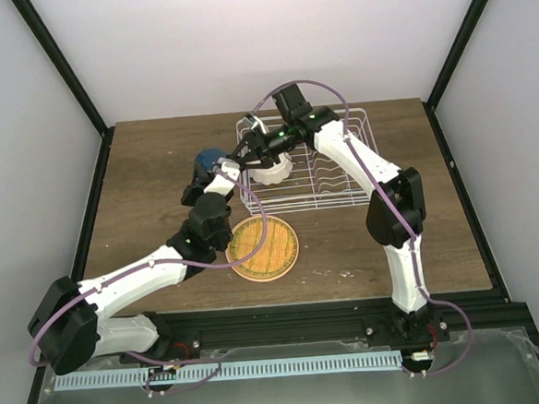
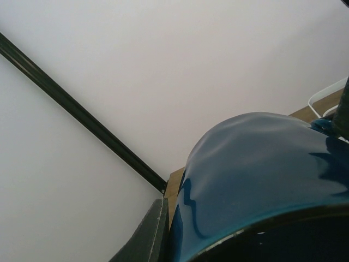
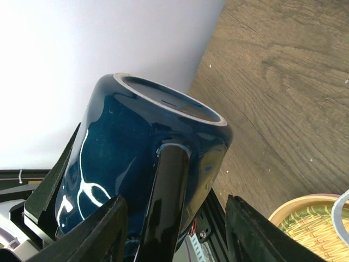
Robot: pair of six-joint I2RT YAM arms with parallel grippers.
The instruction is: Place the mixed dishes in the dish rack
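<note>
The dark blue mug (image 1: 209, 158) is held above the table, left of the white wire dish rack (image 1: 346, 173). My left gripper (image 1: 214, 172) is shut on the mug's rim. My right gripper (image 1: 249, 150) is open, and its two fingers straddle the mug's handle (image 3: 166, 191) without closing on it. The mug is tilted, with its rim (image 3: 169, 101) facing away from the right wrist. The small white scallop-edged bowl (image 1: 272, 169) sits inside the rack. The orange plate (image 1: 261, 246) lies on the pink plate (image 1: 256, 279) on the table in front of the rack.
The two arms meet at the middle of the rack's left side. Bare wooden table (image 1: 148, 183) lies left of and behind the mug. An edge of the orange plate (image 3: 308, 226) and a rack wire (image 3: 338, 213) show in the right wrist view. Walls enclose the table.
</note>
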